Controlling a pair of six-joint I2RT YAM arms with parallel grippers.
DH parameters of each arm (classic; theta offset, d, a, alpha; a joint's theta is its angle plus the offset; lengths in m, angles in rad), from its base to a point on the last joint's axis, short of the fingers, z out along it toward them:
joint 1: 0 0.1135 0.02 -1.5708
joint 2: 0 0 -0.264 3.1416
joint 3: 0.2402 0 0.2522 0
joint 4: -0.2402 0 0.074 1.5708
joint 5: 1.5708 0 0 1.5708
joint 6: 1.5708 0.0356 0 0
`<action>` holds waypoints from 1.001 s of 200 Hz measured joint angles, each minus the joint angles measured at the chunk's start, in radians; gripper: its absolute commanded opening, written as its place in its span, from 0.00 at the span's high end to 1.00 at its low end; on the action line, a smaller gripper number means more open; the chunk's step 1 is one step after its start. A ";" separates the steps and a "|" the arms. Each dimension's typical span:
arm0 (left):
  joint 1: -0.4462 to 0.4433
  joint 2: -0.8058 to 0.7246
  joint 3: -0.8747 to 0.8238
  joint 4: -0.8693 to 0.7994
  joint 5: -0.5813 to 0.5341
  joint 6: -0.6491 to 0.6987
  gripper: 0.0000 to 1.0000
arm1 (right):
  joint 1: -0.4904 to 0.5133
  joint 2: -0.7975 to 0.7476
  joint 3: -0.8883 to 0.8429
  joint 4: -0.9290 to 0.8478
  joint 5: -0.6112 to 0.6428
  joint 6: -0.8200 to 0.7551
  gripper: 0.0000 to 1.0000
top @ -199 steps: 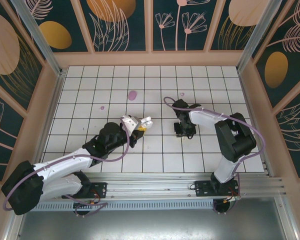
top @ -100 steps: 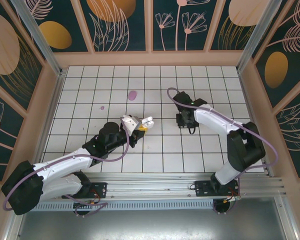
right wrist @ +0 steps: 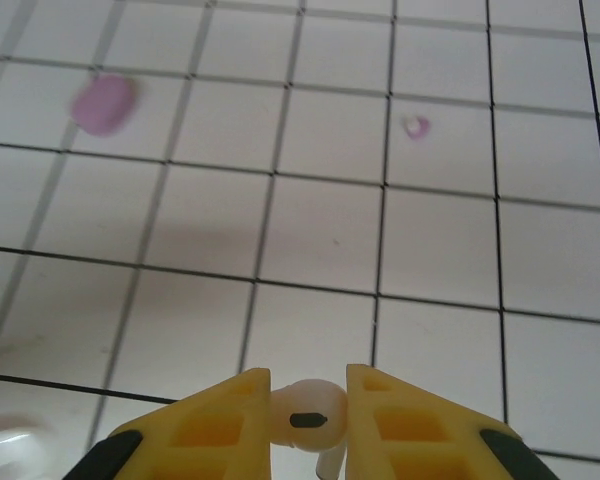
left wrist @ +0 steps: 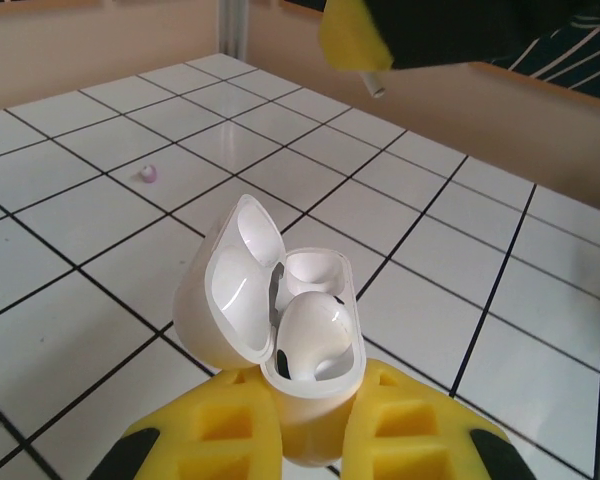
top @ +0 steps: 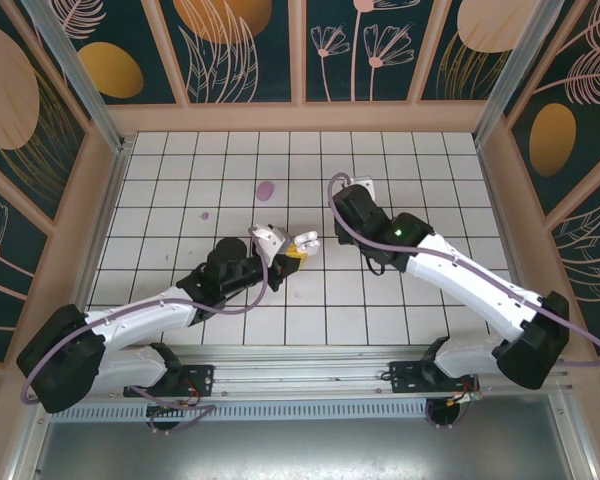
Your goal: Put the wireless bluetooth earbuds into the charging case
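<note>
On the white tiled table (top: 430, 160), furthest left lies a small pinkish speck (top: 204, 214), and right of it, further back, a flat purple oval piece (top: 266, 189). Nearer the middle, the left gripper (left wrist: 315, 405) has its yellow pads closed on the lower body of the charging case (left wrist: 280, 330), one pad on each side, holding it well above the tiles. The case's lid is swung open toward the left, and one earbud (left wrist: 315, 335) sits in the nearer socket – the socket behind it shows as a bare white cup. Right of the case and a little further back, the right gripper (right wrist: 308, 398) hangs above the tiles with its jaws drawn narrow on the second earbud (right wrist: 305, 412) – the bulb is pinched between the yellow pads and the stem pokes out below them.
</note>
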 measured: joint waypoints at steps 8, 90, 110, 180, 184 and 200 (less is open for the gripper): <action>0.000 0.008 0.011 0.006 0.002 -0.006 1.00 | 0.022 -0.018 0.000 0.024 0.011 -0.005 0.81; 0.000 0.043 0.066 0.067 0.045 -0.073 1.00 | 0.148 -0.111 -0.086 0.269 0.025 -0.089 0.83; 0.000 0.049 0.067 0.085 0.059 -0.097 1.00 | 0.157 -0.147 -0.142 0.312 0.003 -0.098 0.82; 0.000 0.051 0.067 0.126 0.074 -0.150 1.00 | 0.157 -0.170 -0.179 0.347 -0.022 -0.093 0.82; 0.000 0.051 0.067 0.127 0.074 -0.151 1.00 | 0.157 -0.170 -0.180 0.347 -0.023 -0.092 0.82; 0.000 0.051 0.067 0.127 0.075 -0.157 1.00 | 0.157 -0.170 -0.180 0.348 -0.027 -0.085 0.82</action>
